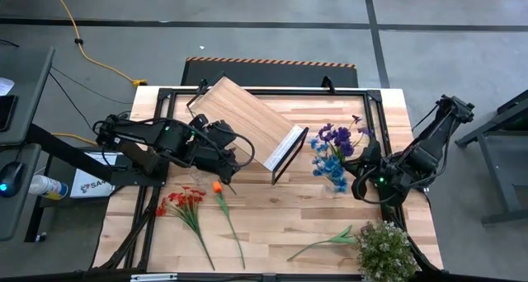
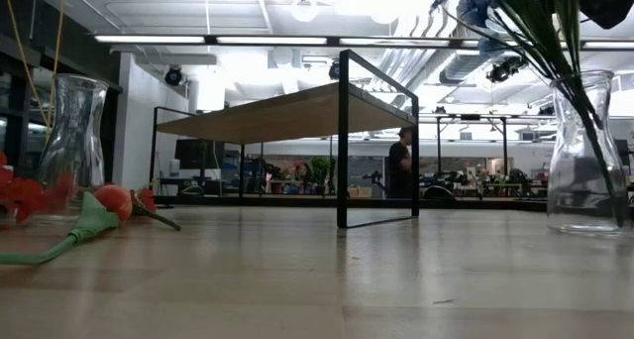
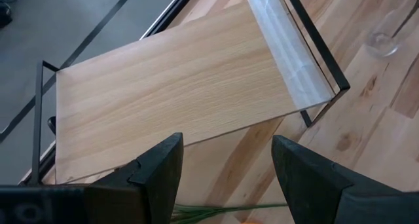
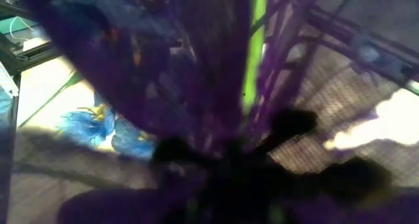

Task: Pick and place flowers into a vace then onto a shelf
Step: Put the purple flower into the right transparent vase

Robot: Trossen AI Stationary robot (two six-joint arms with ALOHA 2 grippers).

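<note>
High view: blue and purple long-stemmed artificial flowers [image 1: 333, 154] stand in a clear glass vase [image 2: 581, 156] toward the right edge of the light wood table [image 1: 272, 212]. The light wood shelf with thin black metal frame [image 1: 247, 120] sits at the far middle; red sprays [image 1: 183, 201] and an orange tulip [image 1: 219, 189] lie front-left, a second clear vase [image 2: 73, 141] beside them. The right gripper [image 1: 365, 168], clenched, hangs at the blooms. The left gripper [image 3: 226, 165] hovers released, empty, beside the shelf.
</note>
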